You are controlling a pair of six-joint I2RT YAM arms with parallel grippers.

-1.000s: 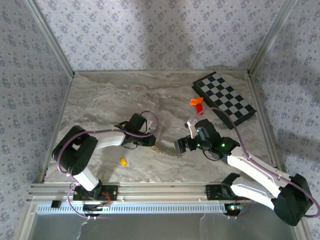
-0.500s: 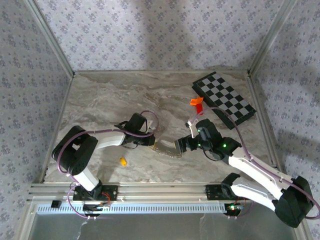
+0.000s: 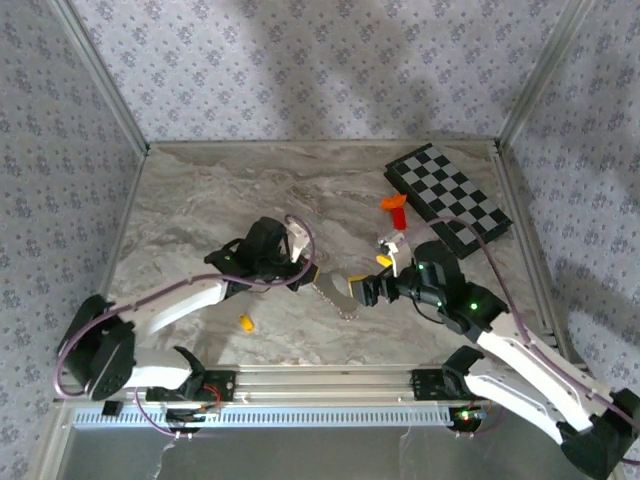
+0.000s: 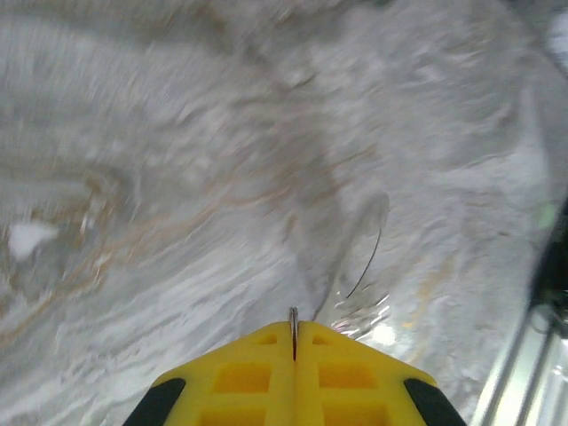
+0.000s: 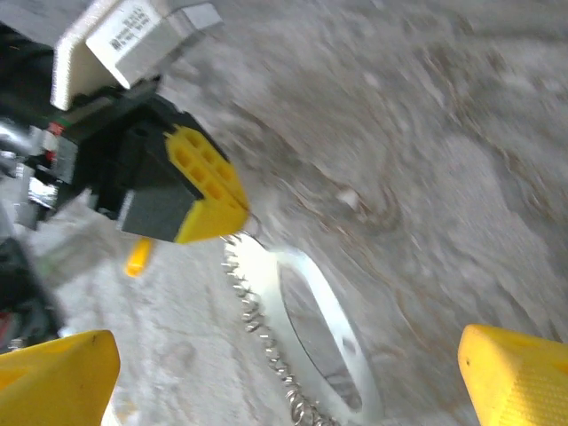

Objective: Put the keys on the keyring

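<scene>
We find the keyring (image 3: 337,292) near the middle of the tabletop (image 3: 200,200), between the two tools. Its left end is pinched at the tip of the left tool (image 3: 308,273). The rest, with its chain alongside, runs rightward and toward the near edge, just ahead of the spread fingers of the right tool (image 3: 368,280). The key (image 3: 245,322) lies alone on the tabletop, nearer the arm bases and left of the left tool, well apart from the keyring. The chessboard (image 3: 448,197) lies in the far right corner, behind the right tool. Two small blocks (image 3: 395,208) sit just beside its left edge, one behind the other.
</scene>
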